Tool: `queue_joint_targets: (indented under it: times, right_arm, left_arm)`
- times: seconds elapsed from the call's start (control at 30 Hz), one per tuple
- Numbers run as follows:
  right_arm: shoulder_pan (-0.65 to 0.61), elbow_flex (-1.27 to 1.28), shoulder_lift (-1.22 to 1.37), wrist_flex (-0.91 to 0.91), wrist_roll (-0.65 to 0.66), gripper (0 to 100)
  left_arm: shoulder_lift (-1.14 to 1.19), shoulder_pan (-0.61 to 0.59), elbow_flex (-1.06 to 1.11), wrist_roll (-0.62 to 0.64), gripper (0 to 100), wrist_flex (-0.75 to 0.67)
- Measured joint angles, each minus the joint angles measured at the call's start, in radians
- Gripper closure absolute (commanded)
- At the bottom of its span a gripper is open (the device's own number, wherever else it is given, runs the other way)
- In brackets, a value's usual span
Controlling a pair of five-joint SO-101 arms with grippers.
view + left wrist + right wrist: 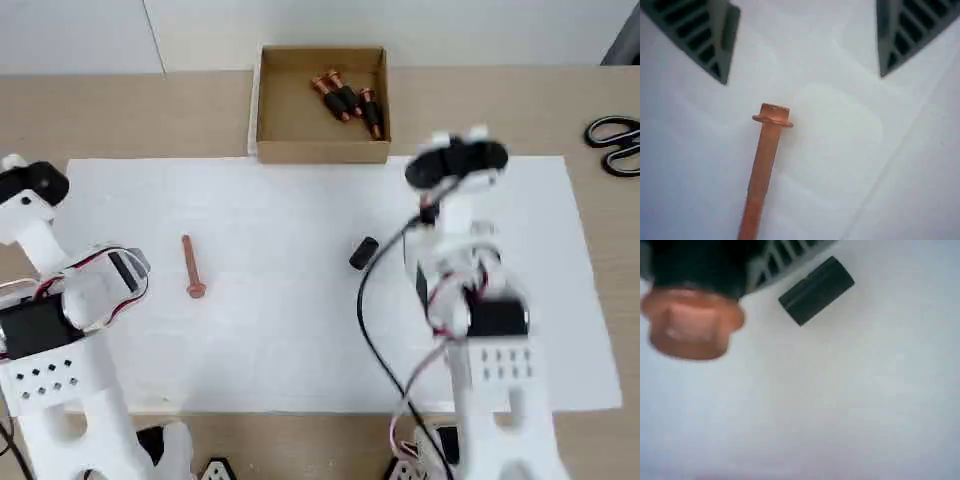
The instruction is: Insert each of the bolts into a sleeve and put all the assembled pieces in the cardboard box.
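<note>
Left arm folded low at the table's front-left corner, its left end effector [802, 72] spread wide above a copper bolt [193, 265] on the white sheet's [280, 350] left half. At the back edge, the cardboard box [275, 120] holds three assembled pieces [347, 100]. A black sleeve [363, 252] lies mid-sheet. Beside it, the right arm extends from the front edge, and the right end effector [725, 270] is clamped on a second bolt [692, 325].

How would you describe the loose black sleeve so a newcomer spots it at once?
Find the white sheet spread over the table, between the cardboard box and the arms. Near its middle, right of the bare copper bolt, lies the sleeve. It is a short black cylinder, alone with no bolt in it, unlike the sleeves in the box.
</note>
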Motion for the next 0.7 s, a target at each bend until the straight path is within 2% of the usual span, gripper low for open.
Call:
queue_joint_targets:
  times: [0.17,0.4,0.7]
  right_arm:
    - [-0.011,-0.31,0.374,-0.037,0.0,99.5]
    - [-0.052,-0.718,0.842,-0.256,0.0,99.5]
    - [-0.147,-0.99,1.218,-0.522,0.009,99.5]
  left_arm:
    - [0.0,-0.002,0.041,0.0,82,-0.075]
    - [0.0,-0.002,0.112,0.0,82,-0.127]
    - [0.0,-0.002,0.121,0.0,82,-0.127]
